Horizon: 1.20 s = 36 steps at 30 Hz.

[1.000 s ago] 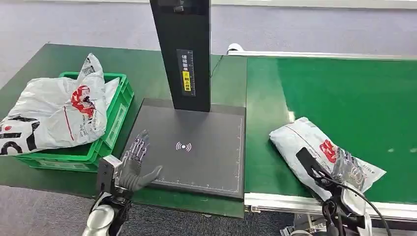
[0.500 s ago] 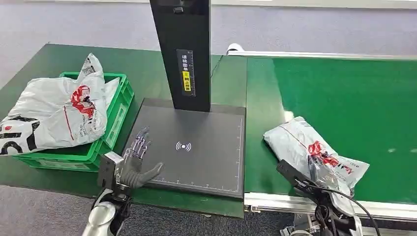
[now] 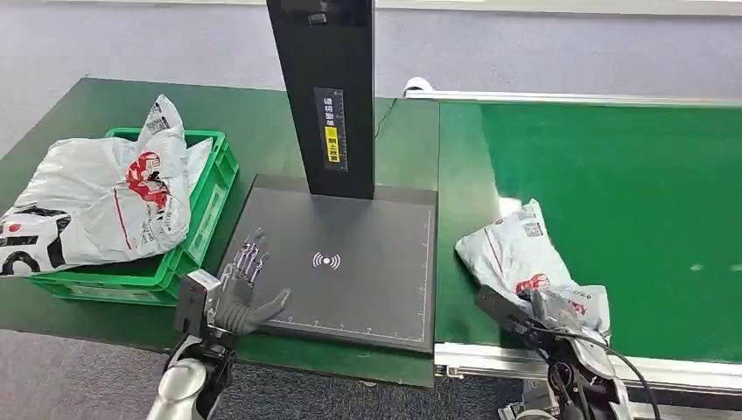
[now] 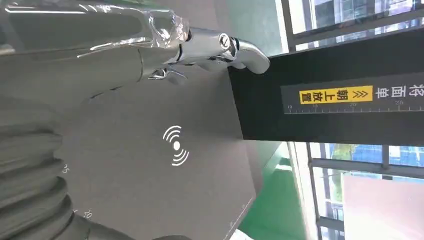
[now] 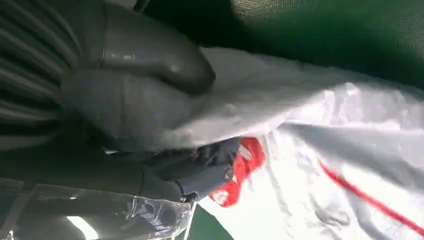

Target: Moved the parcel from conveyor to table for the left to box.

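Observation:
A white plastic parcel (image 3: 516, 258) with red print lies on the green conveyor (image 3: 612, 192), near its left front corner. My right hand (image 3: 560, 311) grips the parcel's near end; in the right wrist view the thumb (image 5: 150, 52) and dark fingers (image 5: 200, 172) close on the white bag (image 5: 320, 135). My left hand (image 3: 238, 289) hovers open over the front left corner of the black scanner pad (image 3: 350, 262), fingers spread and holding nothing. The left wrist view has the left hand's fingers (image 4: 210, 45) above the pad's wireless mark (image 4: 175, 145).
A green crate (image 3: 188, 227) at the left holds a large white parcel (image 3: 96, 197) that spills over its rim. The black scanner post (image 3: 324, 96) rises behind the pad. The green table (image 3: 254, 122) spreads behind the crate.
My right hand has dragged the parcel leftward along the conveyor and bunched it up. The left hand has barely moved.

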### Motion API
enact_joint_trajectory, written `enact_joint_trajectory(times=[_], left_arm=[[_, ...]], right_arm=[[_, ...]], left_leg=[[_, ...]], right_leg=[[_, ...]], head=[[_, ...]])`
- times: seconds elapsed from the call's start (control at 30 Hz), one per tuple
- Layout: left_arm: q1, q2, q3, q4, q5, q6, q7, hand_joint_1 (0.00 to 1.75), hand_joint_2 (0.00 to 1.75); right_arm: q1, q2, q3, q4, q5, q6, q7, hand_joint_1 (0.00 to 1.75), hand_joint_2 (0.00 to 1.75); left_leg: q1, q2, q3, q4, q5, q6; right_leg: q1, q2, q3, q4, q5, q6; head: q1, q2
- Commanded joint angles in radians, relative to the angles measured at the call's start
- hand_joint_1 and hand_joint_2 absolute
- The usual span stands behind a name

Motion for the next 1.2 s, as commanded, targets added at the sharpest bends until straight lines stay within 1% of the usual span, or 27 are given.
enact_joint_trajectory(times=[0.03, 0.1, 0.17, 0.2, 0.23, 0.27, 0.3, 0.33, 0.37, 0.4, 0.43, 0.47, 0.5, 0.63, 0.67, 0.73, 0.77, 0.83, 0.9, 0.93, 0.97, 1.03, 1.07, 1.1, 1.17, 1.2], left_arm=[[0.003, 0.001, 0.03, 0.026, -0.006, -0.004, 0.008, 0.0, 1.75], [0.018, 0.001, 0.036, 0.012, -0.009, -0.005, 0.007, 0.0, 1.75], [0.055, -0.001, 0.047, -0.027, -0.012, -0.005, -0.003, 0.0, 1.75], [0.065, 0.0, 0.049, -0.037, -0.013, -0.007, -0.005, 0.0, 1.75], [0.076, -0.001, 0.055, -0.051, -0.014, -0.009, -0.014, 0.0, 1.75], [0.087, 0.0, 0.06, -0.066, -0.012, -0.009, -0.021, 0.0, 1.75], [0.092, 0.002, 0.062, -0.073, -0.012, -0.008, -0.021, 0.0, 1.75], [0.098, 0.0, 0.069, -0.084, -0.011, -0.003, -0.028, 0.0, 1.75], [0.101, -0.004, 0.076, -0.092, -0.002, -0.001, -0.035, 0.0, 1.75], [0.101, -0.004, 0.077, -0.094, -0.001, -0.001, -0.035, 0.0, 1.75], [0.099, -0.004, 0.077, -0.094, 0.008, -0.002, -0.048, 0.0, 1.75], [0.097, -0.004, 0.075, -0.094, 0.014, -0.001, -0.059, 0.0, 1.75], [0.095, -0.004, 0.075, -0.094, 0.014, -0.001, -0.059, 0.0, 1.75], [0.091, -0.001, 0.067, -0.098, 0.025, 0.009, -0.086, 0.0, 1.75], [0.087, 0.002, 0.066, -0.099, 0.03, 0.014, -0.094, 0.0, 1.75], [0.077, 0.005, 0.064, -0.097, 0.036, 0.017, -0.102, 0.0, 1.75], [0.071, 0.008, 0.063, -0.093, 0.04, 0.02, -0.105, 0.0, 1.75], [0.064, 0.01, 0.062, -0.087, 0.043, 0.022, -0.107, 0.0, 1.75], [0.055, 0.016, 0.055, -0.078, 0.048, 0.024, -0.111, 0.0, 1.75], [0.052, 0.018, 0.053, -0.076, 0.05, 0.025, -0.112, 0.0, 1.75], [0.047, 0.021, 0.05, -0.072, 0.051, 0.026, -0.115, 0.0, 1.75], [0.039, 0.022, 0.047, -0.067, 0.053, 0.029, -0.12, 0.0, 1.75], [0.034, 0.025, 0.044, -0.062, 0.054, 0.031, -0.123, 0.0, 1.75], [0.026, 0.027, 0.04, -0.055, 0.058, 0.035, -0.126, 0.0, 1.75], [0.015, 0.027, 0.034, -0.049, 0.061, 0.04, -0.128, 0.0, 1.75], [0.012, 0.027, 0.032, -0.049, 0.064, 0.041, -0.127, 0.0, 1.75]], right_arm=[[0.001, 0.002, 0.035, -0.001, -0.018, -0.015, 0.017, 1.75, 1.75], [-0.006, 0.01, 0.032, -0.018, -0.019, -0.053, 0.014, 1.75, 1.75], [-0.014, 0.03, 0.012, -0.06, -0.012, -0.166, -0.005, 1.75, 1.75], [-0.02, 0.032, 0.013, -0.072, -0.012, -0.164, -0.004, 1.75, 1.75], [-0.02, 0.046, -0.005, -0.106, -0.013, -0.237, -0.022, 1.75, 1.75], [-0.022, 0.059, -0.024, -0.138, -0.036, -0.275, -0.046, 1.75, 1.75], [-0.027, 0.057, -0.02, -0.151, -0.033, -0.271, -0.038, 1.75, 1.75], [-0.023, 0.08, -0.054, -0.196, -0.086, -0.336, -0.086, 1.75, 1.75], [-0.02, 0.096, -0.073, -0.234, -0.123, -0.377, -0.119, 1.75, 1.75], [-0.019, 0.096, -0.071, -0.248, -0.122, -0.376, -0.118, 1.75, 1.75], [-0.012, 0.109, -0.082, -0.281, -0.168, -0.393, -0.148, 1.75, 1.75], [-0.009, 0.113, -0.078, -0.293, -0.19, -0.434, -0.186, 1.75, 1.75], [-0.009, 0.116, -0.076, -0.293, -0.19, -0.434, -0.186, 1.75, 1.75], [-0.005, 0.142, -0.056, -0.338, -0.274, -0.535, -0.33, 1.75, 1.75], [-0.003, 0.146, -0.036, -0.356, -0.3, -0.555, -0.389, 1.75, 1.75], [0.0, 0.159, -0.005, -0.37, -0.311, -0.571, -0.423, 1.75, 1.75], [0.0, 0.152, 0.032, -0.374, -0.308, -0.56, -0.452, 1.75, 1.75], [-0.003, 0.153, 0.065, -0.365, -0.299, -0.561, -0.46, 1.75, 1.75], [-0.016, 0.153, 0.129, -0.33, -0.273, -0.573, -0.487, 1.75, 1.75], [-0.024, 0.156, 0.154, -0.306, -0.269, -0.579, -0.486, 1.75, 1.75], [-0.037, 0.15, 0.197, -0.272, -0.254, -0.556, -0.48, 1.75, 1.75], [-0.059, 0.154, 0.253, -0.211, -0.219, -0.548, -0.468, 1.75, 1.75], [-0.08, 0.152, 0.286, -0.163, -0.201, -0.536, -0.46, 1.75, 1.75], [-0.112, 0.151, 0.331, -0.089, -0.166, -0.503, -0.421, 1.75, 1.75], [-0.165, 0.169, 0.359, 0.031, -0.144, -0.48, -0.381, 1.75, 1.75], [-0.185, 0.178, 0.363, 0.077, -0.145, -0.503, -0.387, 1.75, 1.75]], left_leg=[[0.0, 0.0, 0.002, -0.001, -0.001, 0.0], [0.0, 0.0, 0.002, -0.001, -0.001, 0.0], [0.0, 0.001, 0.001, -0.001, -0.001, 0.0], [-0.001, 0.003, 0.002, -0.001, -0.001, 0.0], [-0.001, 0.004, 0.001, -0.001, -0.001, 0.0], [-0.001, 0.004, 0.001, -0.001, -0.001, 0.0], [-0.001, 0.004, 0.0, 0.0, -0.001, 0.0], [-0.001, 0.003, 0.0, 0.0, -0.001, 0.0], [-0.001, 0.003, 0.0, -0.001, -0.001, 0.0], [-0.001, 0.003, 0.0, 0.0, -0.001, 0.0], [-0.001, 0.002, -0.001, 0.0, -0.001, 0.0], [-0.001, 0.002, -0.001, 0.0, -0.001, 0.0], [0.0, 0.002, -0.001, 0.0, -0.001, 0.0], [0.0, 0.002, 0.0, -0.001, 0.0, 0.0], [-0.001, 0.002, 0.0, 0.0, -0.001, 0.0], [0.0, 0.001, -0.001, 0.0, 0.0, 0.0], [0.0, 0.002, 0.001, -0.001, -0.001, 0.0], [0.0, 0.001, 0.0, -0.001, 0.0, 0.0], [0.0, 0.002, 0.001, -0.001, 0.0, 0.0], [0.0, 0.002, 0.0, -0.001, 0.0, 0.0], [0.0, 0.002, 0.0, -0.001, 0.0, 0.0], [0.0, 0.004, 0.001, -0.001, 0.0, 0.0], [0.0, 0.003, 0.001, -0.001, 0.0, 0.0], [0.0, 0.004, 0.002, -0.002, 0.0, 0.0], [0.0, 0.004, 0.002, -0.002, 0.0, 0.0], [0.001, 0.004, 0.002, -0.001, 0.0, 0.0]], right_leg=[[0.0, 0.001, 0.002, -0.001, 0.0, 0.0], [0.0, 0.002, 0.001, -0.001, 0.0, 0.0], [-0.001, 0.003, 0.001, -0.001, 0.0, 0.0], [-0.001, 0.005, 0.001, -0.001, 0.0, 0.0], [-0.001, 0.005, 0.0, 0.0, 0.0, 0.0], [-0.001, 0.006, 0.0, 0.0, 0.0, 0.0], [-0.001, 0.005, -0.001, 0.0, 0.0, 0.0], [-0.001, 0.004, -0.001, 0.0, 0.0, 0.0], [-0.001, 0.005, -0.001, 0.001, 0.0, 0.0], [-0.001, 0.005, -0.002, 0.001, 0.0, 0.0], [-0.001, 0.003, -0.002, 0.001, 0.0, 0.0], [-0.001, 0.004, -0.002, 0.001, 0.0, 0.0], [-0.001, 0.003, -0.002, 0.001, 0.0, 0.0], [0.0, 0.003, -0.001, 0.0, 0.0, 0.0], [-0.001, 0.004, -0.001, 0.0, 0.0, 0.0], [-0.001, 0.003, -0.001, 0.0, 0.0, 0.0], [0.0, 0.004, 0.0, 0.0, 0.0, 0.0], [0.0, 0.002, -0.001, 0.0, 0.0, 0.0], [0.0, 0.003, 0.0, 0.0, 0.0, 0.0], [0.0, 0.003, 0.0, 0.0, 0.0, 0.0], [0.0, 0.003, 0.0, 0.0, 0.0, 0.0], [0.0, 0.005, 0.0, -0.001, 0.001, 0.0], [0.0, 0.004, 0.0, -0.001, 0.001, 0.0], [0.0, 0.005, 0.001, -0.001, 0.001, 0.0], [0.0, 0.005, 0.001, -0.001, 0.001, 0.0], [0.001, 0.005, 0.001, -0.001, 0.001, 0.0]], head=[[0.0, 0.0], [0.0, 0.0], [0.0, 0.0], [0.0, 0.0], [0.0, 0.0], [0.0, 0.0], [0.0, 0.0], [0.0, 0.0], [0.0, 0.0], [0.0, 0.0], [0.0, 0.0], [0.0, 0.0], [0.0, 0.0], [0.0, 0.0], [0.0, 0.0], [0.0, 0.0], [0.0, 0.0], [0.0, 0.0], [0.0, 0.0], [0.0, 0.0], [0.0, 0.0], [0.0, 0.0], [0.0, 0.0], [0.0, 0.0], [0.0, 0.0], [0.0, 0.0]])
